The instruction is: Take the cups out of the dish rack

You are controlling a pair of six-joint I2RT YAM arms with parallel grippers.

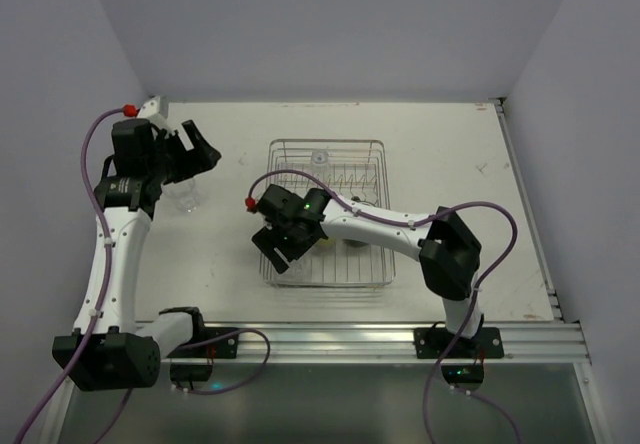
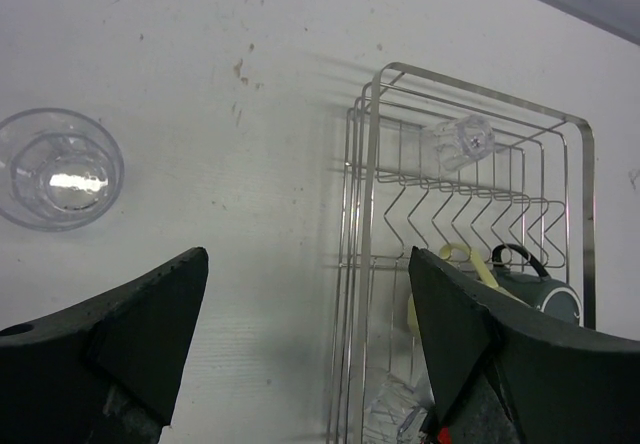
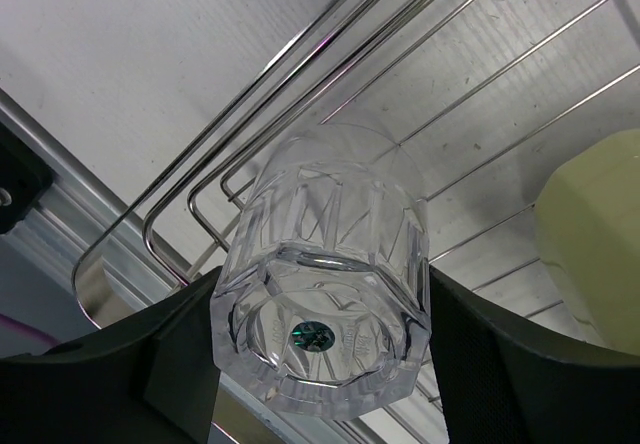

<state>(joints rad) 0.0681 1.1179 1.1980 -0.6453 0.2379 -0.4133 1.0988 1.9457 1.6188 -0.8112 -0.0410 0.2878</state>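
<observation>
The silver wire dish rack (image 1: 376,147) sits mid-table. My right gripper (image 1: 283,241) is at its near left corner, shut on a clear tumbler (image 3: 325,294) that sits base-first between its fingers (image 3: 500,364), over the rack wires (image 3: 200,214). The pale yellow cup (image 3: 595,234) lies just beside it. Another clear tumbler (image 1: 319,157) rests at the rack's far end. My left gripper (image 1: 197,150) is open and empty, above a clear tumbler (image 2: 60,169) standing on the table left of the rack. The left wrist view shows the yellow cup (image 2: 470,264) and the dark mug (image 2: 535,289) in the rack (image 2: 372,164).
White walls close the table at the back and both sides. An aluminium rail (image 1: 350,339) runs along the near edge by the arm bases. My right arm (image 1: 400,229) stretches across the rack's near half.
</observation>
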